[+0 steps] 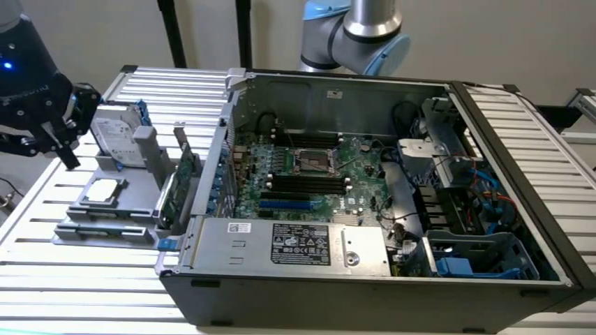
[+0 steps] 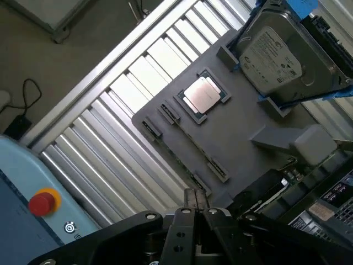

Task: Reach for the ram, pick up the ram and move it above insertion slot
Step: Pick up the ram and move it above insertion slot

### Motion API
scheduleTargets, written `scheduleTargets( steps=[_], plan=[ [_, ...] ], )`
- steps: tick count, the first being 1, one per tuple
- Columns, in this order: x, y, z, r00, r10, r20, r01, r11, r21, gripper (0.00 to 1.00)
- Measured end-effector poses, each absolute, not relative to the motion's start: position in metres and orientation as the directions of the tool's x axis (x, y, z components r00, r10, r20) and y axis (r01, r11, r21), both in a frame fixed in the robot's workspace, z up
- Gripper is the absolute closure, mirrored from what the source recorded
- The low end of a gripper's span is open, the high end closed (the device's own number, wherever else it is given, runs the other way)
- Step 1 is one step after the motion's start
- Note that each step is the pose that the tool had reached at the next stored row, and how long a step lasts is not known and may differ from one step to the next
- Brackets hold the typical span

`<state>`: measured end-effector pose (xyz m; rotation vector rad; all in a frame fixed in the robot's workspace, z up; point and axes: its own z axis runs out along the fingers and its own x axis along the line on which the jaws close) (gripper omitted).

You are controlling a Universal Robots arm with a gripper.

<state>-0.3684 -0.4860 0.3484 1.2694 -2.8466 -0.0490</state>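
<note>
Nothing is gripped yet: the jaws are seen pressed together and empty, hung over the grey tray (image 2: 237, 143) on the desk (image 2: 138, 72). The ram (image 2: 174, 154) is seated on edge in the tray, just beyond the jaw tips, untouched. The insertion slot (image 1: 303, 185) lies well apart from the jaws; reaching is judged unfinished.

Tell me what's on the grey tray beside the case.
A hard drive propped on edge, a processor chip lying flat, a grey block. In the wrist view the gripper covers one tray corner, hiding anything there.
</note>
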Motion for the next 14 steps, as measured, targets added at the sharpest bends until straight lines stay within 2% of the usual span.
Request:
scheduleTargets(
  steps=[14],
  plan=[
    [-0.3684,-0.4860,0.3431,-0.459,-0.888,0.010,-0.888,0.459,0.039,0.89]
  ],
)
